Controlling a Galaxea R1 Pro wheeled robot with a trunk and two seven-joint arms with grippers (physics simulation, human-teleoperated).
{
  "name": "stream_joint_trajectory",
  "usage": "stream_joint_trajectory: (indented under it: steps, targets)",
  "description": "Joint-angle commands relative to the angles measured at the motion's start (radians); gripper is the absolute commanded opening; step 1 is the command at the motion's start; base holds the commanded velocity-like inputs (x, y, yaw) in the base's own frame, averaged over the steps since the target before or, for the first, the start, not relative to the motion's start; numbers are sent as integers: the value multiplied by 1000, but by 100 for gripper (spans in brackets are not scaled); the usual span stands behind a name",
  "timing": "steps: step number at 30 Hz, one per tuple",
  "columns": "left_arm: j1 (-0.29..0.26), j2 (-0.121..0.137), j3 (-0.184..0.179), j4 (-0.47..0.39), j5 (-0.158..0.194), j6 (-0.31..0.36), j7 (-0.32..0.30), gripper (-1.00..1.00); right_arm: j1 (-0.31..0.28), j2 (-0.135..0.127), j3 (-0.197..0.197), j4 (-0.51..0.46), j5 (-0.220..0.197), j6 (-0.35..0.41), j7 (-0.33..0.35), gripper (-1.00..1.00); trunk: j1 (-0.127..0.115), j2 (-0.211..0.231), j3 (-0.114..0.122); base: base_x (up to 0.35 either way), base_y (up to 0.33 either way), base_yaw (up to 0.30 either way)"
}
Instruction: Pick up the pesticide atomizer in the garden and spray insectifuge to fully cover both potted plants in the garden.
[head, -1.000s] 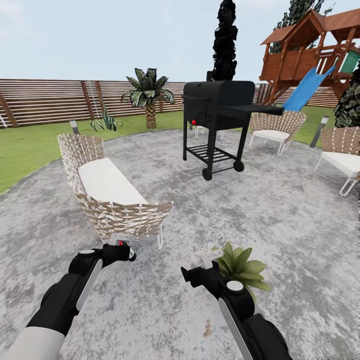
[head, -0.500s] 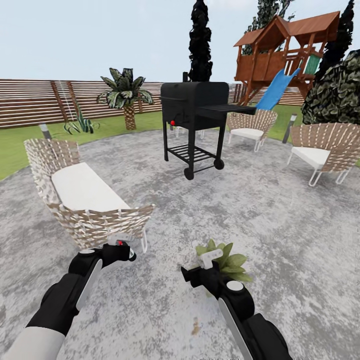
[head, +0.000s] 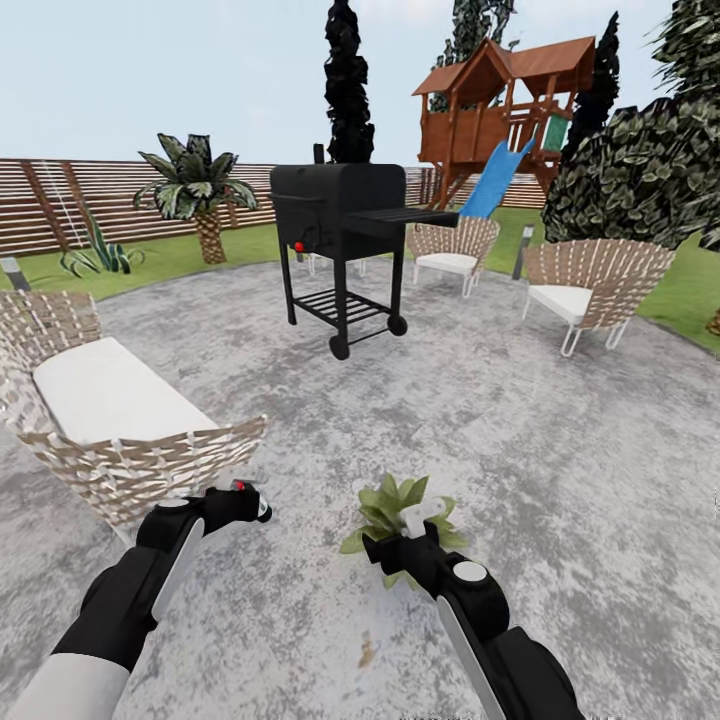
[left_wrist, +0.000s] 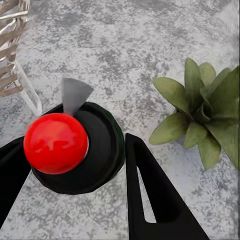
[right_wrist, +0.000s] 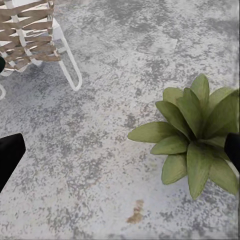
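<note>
Left gripper (left_wrist: 75, 165) clenched around atomizer (left_wrist: 70, 150): round black top, glossy red knob. Right gripper (right_wrist: 120, 145) released. Broad-leafed potted plant (head: 395, 510) on mottled grey paving (head: 500, 420).

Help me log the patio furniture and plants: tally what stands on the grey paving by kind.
Wicker seats: 3
Black grill: 1
Potted plant: 1
Total: 5
</note>
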Motion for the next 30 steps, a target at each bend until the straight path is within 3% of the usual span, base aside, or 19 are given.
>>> stream_joint_trajectory:
  steps: [1, 10, 24, 30]
  targets:
    - [0, 1, -1, -1, 11, 6, 4, -100, -1, 0, 0, -1, -8, 5, -2, 100, 0, 0, -1, 0, 130, -275]
    - [0, 1, -1, -1, 11, 6, 4, -100, -1, -1, -1, -2, -8, 4, -2, 100, 0, 0, -1, 0, 192, -215]
    - [0, 1, -1, -1, 12, 6, 4, -100, -1, -1, -3, -8, -8, 3, -2, 100, 0, 0, -1, 0, 21, -11]
    - [0, 1, -1, -1, 12, 7, 4, -100, -1, 0, -3, -8, -8, 4, -2, 100, 0, 0, -1, 0, 208, -54]
